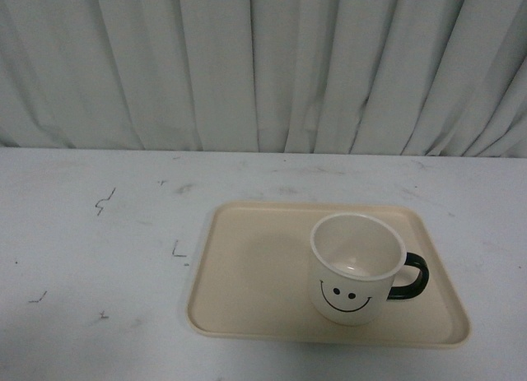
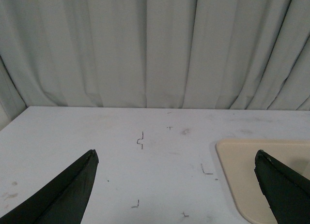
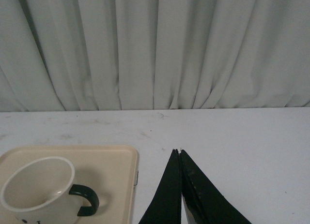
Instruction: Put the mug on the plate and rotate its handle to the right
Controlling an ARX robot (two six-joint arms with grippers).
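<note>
Nearest my lens sat the right gripper (image 3: 180, 154), its two black fingers pressed together to a single point with nothing between them, hanging over bare table (image 3: 252, 146) just beside the plate's edge; the left gripper (image 2: 177, 158) I found spread wide, one finger at each side of its wrist view, nothing held, with only a corner of the plate showing past the far finger.

Outward from those jaws, I saw the plate (image 1: 247, 266) lying flat on the white table, right of centre in my front view; the mug (image 1: 354, 266) stood upright on it, toward its near right part, smiley face turned to me; the handle (image 1: 412, 276) pointed to my right, so I judged both parts of the task as good as met.

Were I to take it up again, I reckoned the mug stiff and fairly light, smooth-walled and likely slippery, apt to chip if knocked; the handle loop or the rim wall looked the surest hold, the body rather broad for the jaws; a nudge on the handle might slide it over the smooth plate.

Behind everything hung a pale pleated curtain (image 1: 263, 68).
</note>
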